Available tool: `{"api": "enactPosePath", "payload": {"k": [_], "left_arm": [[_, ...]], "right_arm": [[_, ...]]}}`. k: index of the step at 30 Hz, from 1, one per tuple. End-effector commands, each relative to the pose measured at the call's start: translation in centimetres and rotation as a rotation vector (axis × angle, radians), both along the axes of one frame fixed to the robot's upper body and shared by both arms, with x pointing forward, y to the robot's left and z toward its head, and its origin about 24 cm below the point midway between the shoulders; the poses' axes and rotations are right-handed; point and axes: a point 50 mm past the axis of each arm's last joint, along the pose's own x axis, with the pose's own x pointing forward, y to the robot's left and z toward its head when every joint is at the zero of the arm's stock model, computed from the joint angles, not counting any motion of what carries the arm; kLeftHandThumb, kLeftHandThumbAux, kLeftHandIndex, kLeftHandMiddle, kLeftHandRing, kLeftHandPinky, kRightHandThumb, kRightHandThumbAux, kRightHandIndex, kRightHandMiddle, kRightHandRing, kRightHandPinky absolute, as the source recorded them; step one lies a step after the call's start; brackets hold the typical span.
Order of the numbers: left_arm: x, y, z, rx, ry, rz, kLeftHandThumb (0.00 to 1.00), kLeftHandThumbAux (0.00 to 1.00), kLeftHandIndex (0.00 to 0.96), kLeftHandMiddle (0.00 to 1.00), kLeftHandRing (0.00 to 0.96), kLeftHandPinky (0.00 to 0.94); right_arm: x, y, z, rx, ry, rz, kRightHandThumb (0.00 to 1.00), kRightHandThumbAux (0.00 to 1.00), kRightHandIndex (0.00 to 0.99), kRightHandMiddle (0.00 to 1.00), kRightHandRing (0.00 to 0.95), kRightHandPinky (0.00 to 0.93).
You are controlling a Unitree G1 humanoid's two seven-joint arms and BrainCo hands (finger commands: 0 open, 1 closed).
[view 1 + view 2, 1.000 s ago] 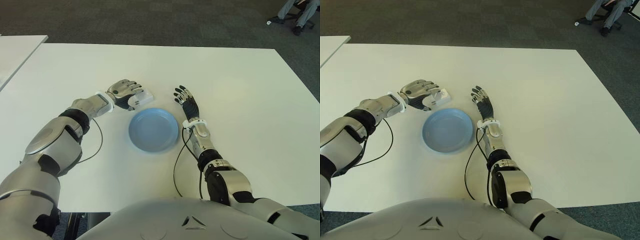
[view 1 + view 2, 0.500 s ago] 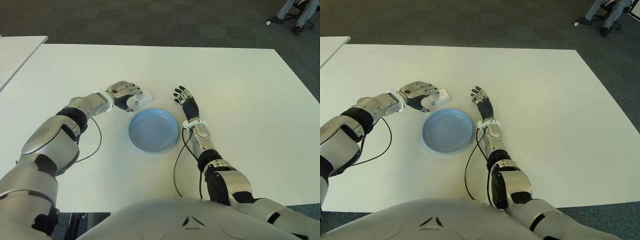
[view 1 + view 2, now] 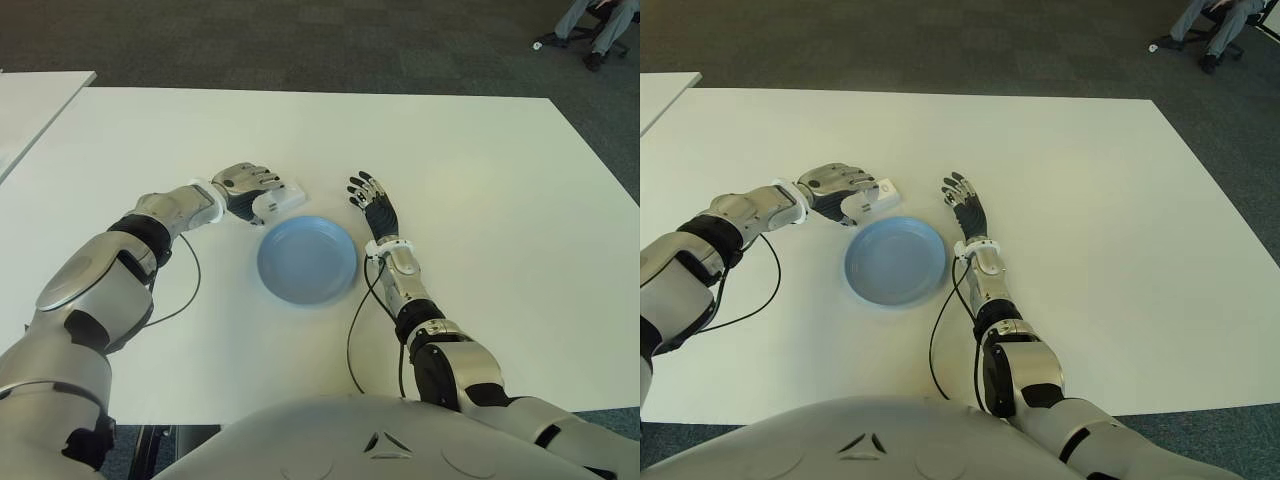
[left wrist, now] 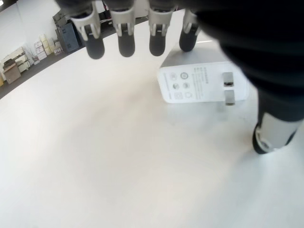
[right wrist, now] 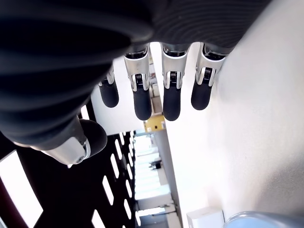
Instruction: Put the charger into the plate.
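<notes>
Two hands in view: left hand [image 3: 247, 186], fingers curled loosely over the charger [image 3: 283, 199] on the tabletop [image 3: 480, 180], not clamped; right hand [image 3: 374, 207] spread, empty, right of the plate [image 3: 306, 260].

The charger [image 4: 202, 83] looks like smooth white plastic with metal prongs. The blue plate [image 3: 307, 260] is smooth and faintly glossy, the table [image 3: 480, 180] matt white.

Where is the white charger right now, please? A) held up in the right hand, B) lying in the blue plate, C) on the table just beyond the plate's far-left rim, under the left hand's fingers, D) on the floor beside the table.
C: the charger lies flat on the table under the left hand, whose fingers are not closed on it; the plate is empty and the right hand holds nothing.
</notes>
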Motion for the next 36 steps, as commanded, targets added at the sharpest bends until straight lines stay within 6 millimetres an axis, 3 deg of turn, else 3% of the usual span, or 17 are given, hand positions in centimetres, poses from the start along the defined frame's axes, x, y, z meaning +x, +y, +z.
{"api": "enactPosePath", "payload": {"k": [1, 28, 34, 36], "left_arm": [[-6.6, 2.2, -7.1, 0.214, 0.37, -0.04, 0.03, 0.628, 0.0, 0.0, 0.0, 0.015], [-7.1, 2.8, -5.9, 0.314, 0.264, -0.249, 0.0, 0.617, 0.002, 0.018, 0.0, 0.016], [-7.3, 3.9, -4.5, 0.359, 0.246, -0.3, 0.0, 0.617, 0.0, 0.021, 0.002, 0.02], [-7.8, 5.1, -3.4, 0.359, 0.23, -0.306, 0.0, 0.62, 0.004, 0.025, 0.005, 0.018]], "right_arm": [[-1.7, 1.3, -2.1, 0.06, 0.122, 0.001, 0.0, 0.547, 0.115, 0.195, 0.172, 0.171], [-1.8, 1.7, -2.1, 0.065, 0.126, 0.011, 0.0, 0.541, 0.103, 0.188, 0.169, 0.166], [-1.9, 1.6, -2.1, 0.066, 0.125, 0.013, 0.0, 0.544, 0.098, 0.185, 0.168, 0.166], [-1.8, 1.6, -2.1, 0.066, 0.123, 0.01, 0.0, 0.546, 0.1, 0.187, 0.17, 0.17]]}}
